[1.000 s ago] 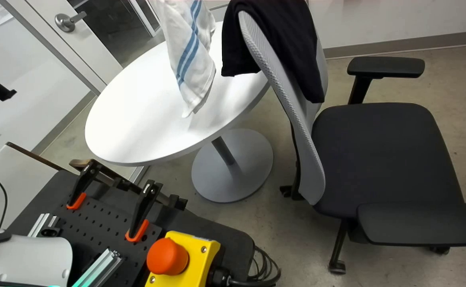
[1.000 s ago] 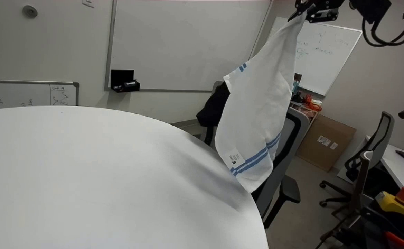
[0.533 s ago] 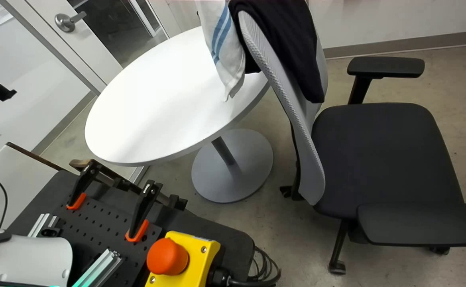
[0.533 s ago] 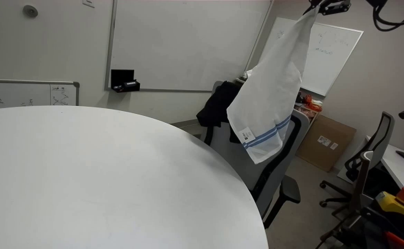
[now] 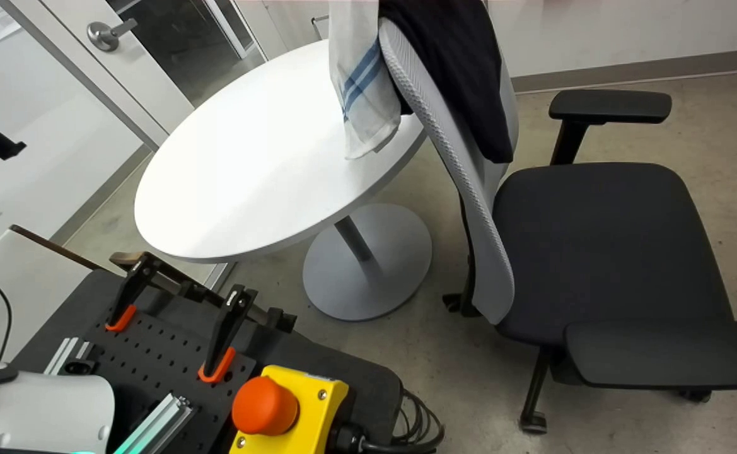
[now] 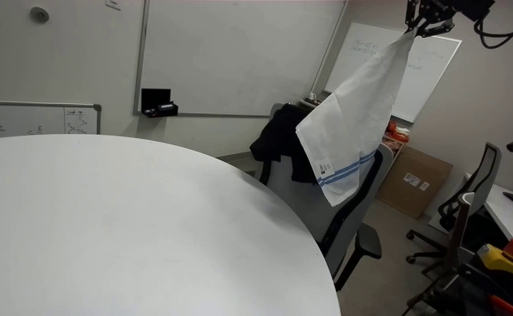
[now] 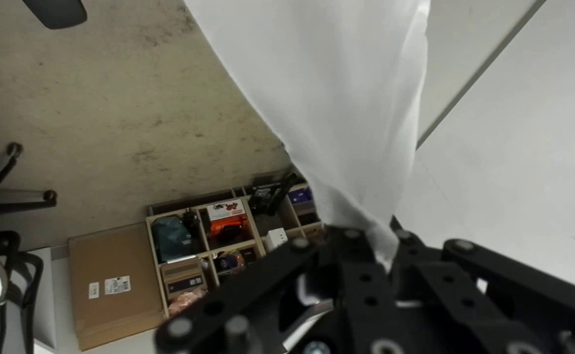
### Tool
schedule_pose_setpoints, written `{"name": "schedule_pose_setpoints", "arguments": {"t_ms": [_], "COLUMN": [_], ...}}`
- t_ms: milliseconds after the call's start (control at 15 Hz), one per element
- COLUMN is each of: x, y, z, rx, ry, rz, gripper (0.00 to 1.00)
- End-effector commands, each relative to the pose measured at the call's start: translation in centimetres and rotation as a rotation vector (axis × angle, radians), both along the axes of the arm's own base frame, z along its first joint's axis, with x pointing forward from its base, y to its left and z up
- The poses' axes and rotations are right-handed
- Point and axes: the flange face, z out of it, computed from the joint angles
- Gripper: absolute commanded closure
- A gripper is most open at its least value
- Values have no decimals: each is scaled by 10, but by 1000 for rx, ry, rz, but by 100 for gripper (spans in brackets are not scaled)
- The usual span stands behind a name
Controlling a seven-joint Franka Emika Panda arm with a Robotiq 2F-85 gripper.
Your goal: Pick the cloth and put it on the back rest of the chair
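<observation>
End effector pinching top of white blue-striped fabric cloth, hanging beside grey mesh chair backrest; contact unclear. Should carry midpoint over the top, lower, release, without dragging black draped fabric.

a white table shows in both exterior views, its grey foot and a door in an exterior view. in an exterior view a big board is between a low board and a tilted board, both written on. in the wrist view a box with two labels is just beside a shelf.
</observation>
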Motion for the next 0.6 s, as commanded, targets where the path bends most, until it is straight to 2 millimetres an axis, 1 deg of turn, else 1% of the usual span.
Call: {"name": "schedule_pose_setpoints", "arguments": {"t_ms": [0, 267, 533], "x": [3, 2, -5], "y": [-36, -70, -103], "z": [7, -3, -24], "rx": [26, 52, 78], "ry": [17, 36, 69], "rz": [-69, -151, -226], "gripper": [99, 99, 99]}}
